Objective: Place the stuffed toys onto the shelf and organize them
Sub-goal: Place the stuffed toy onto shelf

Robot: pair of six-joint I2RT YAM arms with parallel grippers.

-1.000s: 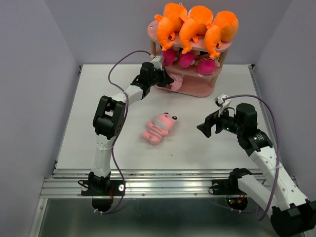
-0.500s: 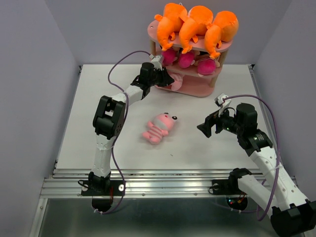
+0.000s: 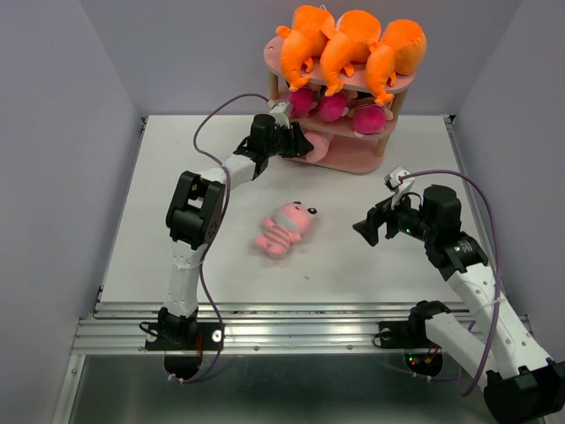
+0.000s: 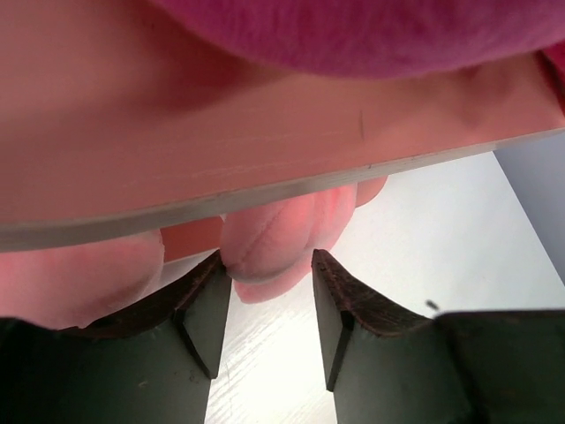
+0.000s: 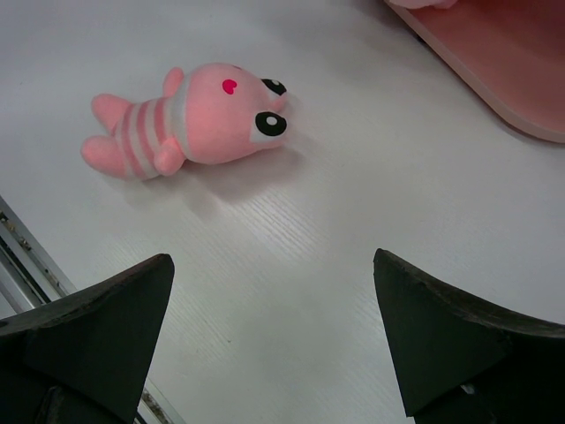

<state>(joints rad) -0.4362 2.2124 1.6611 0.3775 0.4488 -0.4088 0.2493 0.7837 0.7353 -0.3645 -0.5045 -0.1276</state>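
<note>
one striped pig lies near the right tool, untouched.

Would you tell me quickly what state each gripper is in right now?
Left gripper: half open around a pink pig at the shelf.
Right gripper: open, empty.

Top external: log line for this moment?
left gripper astride pink plush at shelf, grip unclear | right gripper open, empty | striped pig on table
</note>
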